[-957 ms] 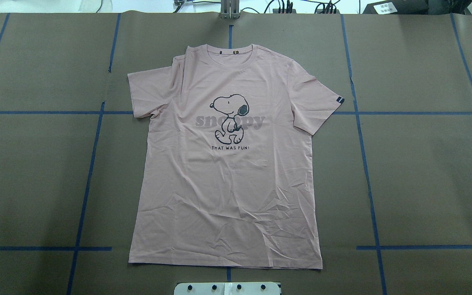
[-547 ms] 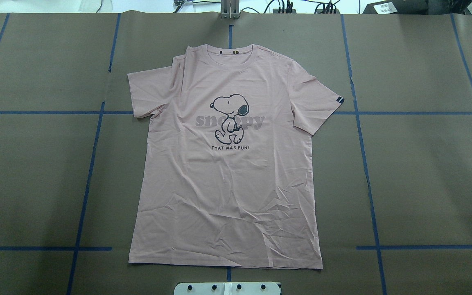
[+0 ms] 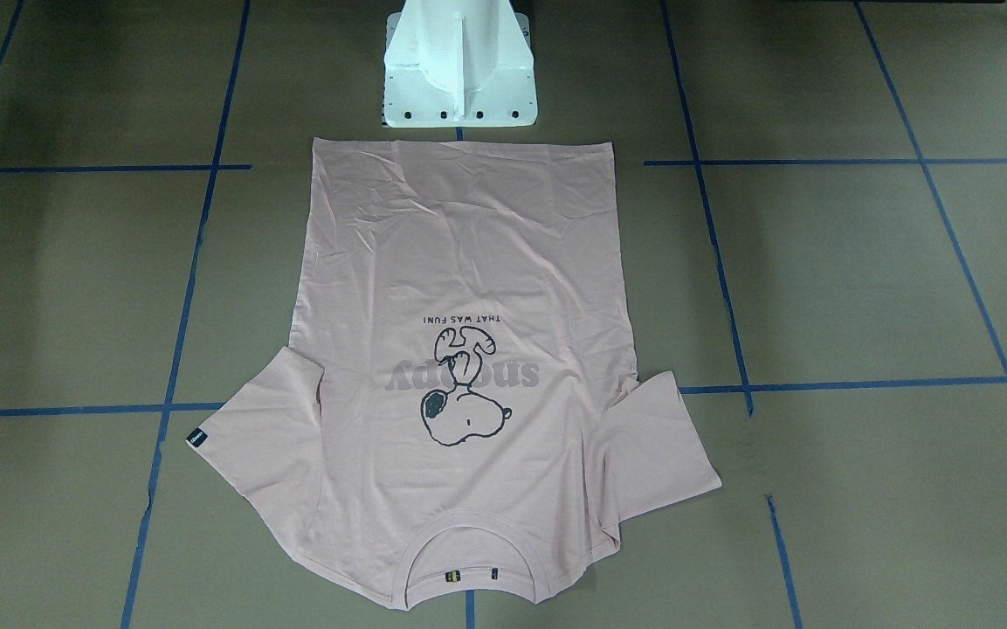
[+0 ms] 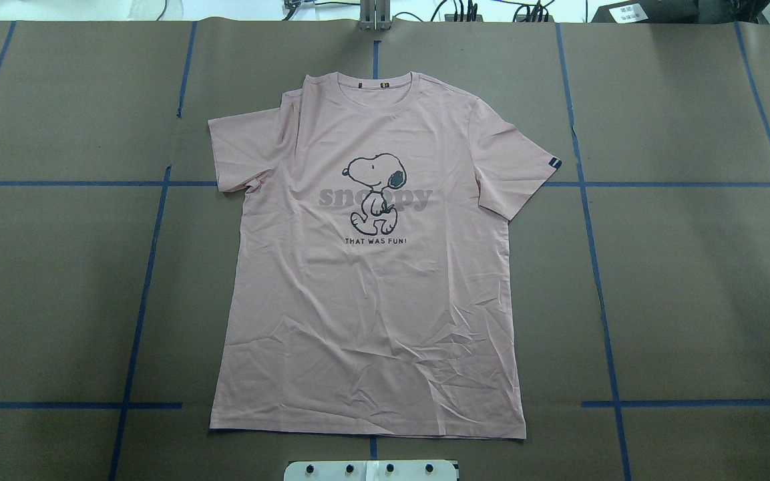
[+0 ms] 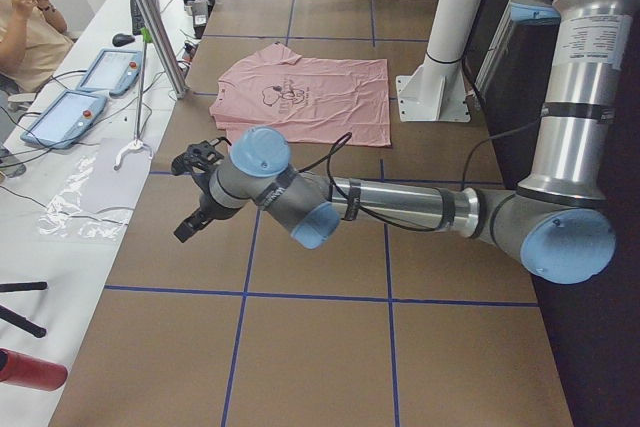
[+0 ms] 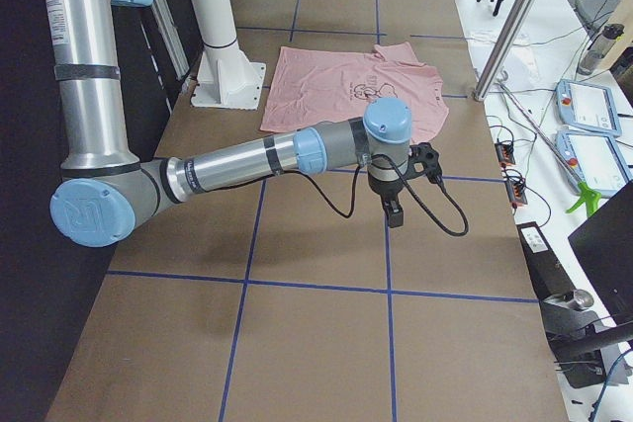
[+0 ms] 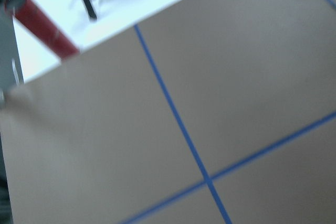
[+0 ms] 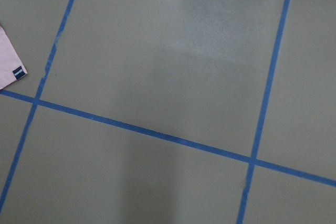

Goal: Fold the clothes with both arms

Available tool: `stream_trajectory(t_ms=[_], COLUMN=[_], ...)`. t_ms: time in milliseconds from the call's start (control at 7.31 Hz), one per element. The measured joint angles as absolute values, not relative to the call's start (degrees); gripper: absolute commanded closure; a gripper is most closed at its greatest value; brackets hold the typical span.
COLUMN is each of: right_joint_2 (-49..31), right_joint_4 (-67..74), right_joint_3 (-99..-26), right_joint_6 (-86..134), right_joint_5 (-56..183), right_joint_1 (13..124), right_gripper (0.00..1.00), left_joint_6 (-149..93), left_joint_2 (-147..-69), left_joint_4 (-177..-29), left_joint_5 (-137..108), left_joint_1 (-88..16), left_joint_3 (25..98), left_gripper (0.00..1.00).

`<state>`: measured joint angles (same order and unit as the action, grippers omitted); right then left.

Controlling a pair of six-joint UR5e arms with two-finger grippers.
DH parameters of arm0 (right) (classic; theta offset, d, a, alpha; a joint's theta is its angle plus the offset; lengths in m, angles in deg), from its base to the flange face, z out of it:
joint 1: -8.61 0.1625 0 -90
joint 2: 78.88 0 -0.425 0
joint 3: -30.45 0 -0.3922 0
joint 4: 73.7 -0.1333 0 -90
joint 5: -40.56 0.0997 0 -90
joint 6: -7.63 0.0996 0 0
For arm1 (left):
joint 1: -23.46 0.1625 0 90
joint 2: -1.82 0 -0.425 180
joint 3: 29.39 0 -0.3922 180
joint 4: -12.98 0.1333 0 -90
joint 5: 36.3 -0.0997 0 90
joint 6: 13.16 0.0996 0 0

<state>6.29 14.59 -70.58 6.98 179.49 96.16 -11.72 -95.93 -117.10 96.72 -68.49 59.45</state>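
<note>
T-shirt (image 4: 371, 280) lies flat and face up mid-table (image 4: 692, 280), collar away from the robot, hem toward it; it looks light, limp and slightly creased, so it should drape and sag when lifted (a single-layer pinch would drag the rest). The sleeves or shoulders seem the best holds, one per side. The left arm (image 5: 400, 205) stretches high over bare table well aside, left gripper (image 5: 188, 227) pointing down; the right arm (image 6: 237, 167) mirrors it, right gripper (image 6: 396, 216) near the tagged sleeve (image 4: 518, 167). How far either claw is open I cannot tell from these side views, though neither appears to carry anything
</note>
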Motion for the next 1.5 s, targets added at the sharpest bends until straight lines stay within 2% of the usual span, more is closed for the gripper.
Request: stream_trajectory(t_ms=[410,684,1094,1231,1504], right_joint_2=[-0.95,-8.46,-14.45,-15.65,-16.35], right_joint_4=[4.94,-1.42,-15.39,-17.02,-18.07], right_joint_3=[-67.98,-62.84,-50.79,-48.43,-46.43], right_joint_6=[28.25,44.39,59.97,62.26,64.17], right_joint_5=[174.54,166.32,154.43,151.3,147.54], right_joint_1=[85.26,74.71,63.06,60.65,57.77], right_gripper=[0.01,0.15,0.24,0.3,0.34], left_joint_6=[-27.66,-33.08,-34.83,-35.15,-35.73], left_joint_2=[-99.67,-100.24,-100.39,-100.39,-100.4], left_joint_4=[-125.96,-128.38,-128.82,-128.85,-128.88], left_joint_5=[97.61,96.47,95.61,94.98,94.27], left_joint_1=[-55.79,-50.6,-49.13,-49.09,-48.95], left_joint_3=[58.35,58.32,59.0,59.19,59.32], left_gripper=[0.0,0.0,0.0,0.0,0.0])
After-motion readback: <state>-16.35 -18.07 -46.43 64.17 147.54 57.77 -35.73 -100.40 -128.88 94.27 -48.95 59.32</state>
